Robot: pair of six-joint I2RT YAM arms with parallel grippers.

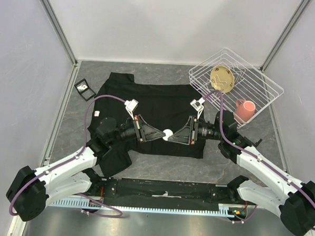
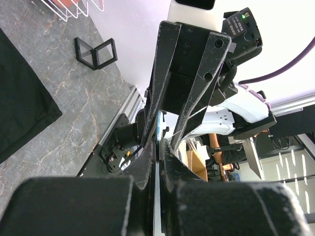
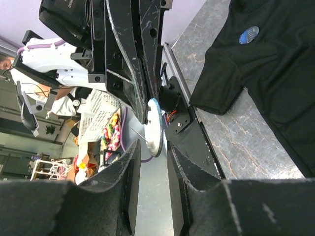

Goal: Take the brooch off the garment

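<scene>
The black T-shirt (image 1: 163, 105) lies spread flat on the grey table; it also shows in the left wrist view (image 2: 19, 98) and the right wrist view (image 3: 275, 73). My two grippers meet tip to tip above its near side edge. My left gripper (image 1: 163, 134) is shut on the brooch (image 1: 168, 133), a white disc with a blue rim and a bare pin (image 3: 155, 127), held off the fabric. It appears edge-on as a thin bluish strip (image 2: 158, 196) just beyond the tips of my left jaws. My right gripper (image 3: 150, 162) is open, its fingers on either side of the disc's lower edge.
A small blue round piece (image 3: 248, 34) lies on the shirt near a sleeve. A white wire rack (image 1: 254, 86) with a tan plate (image 1: 223, 79) stands at the back right, with a pink mug (image 1: 246, 109) in it too. A small black open box (image 1: 85, 89) lies at the left.
</scene>
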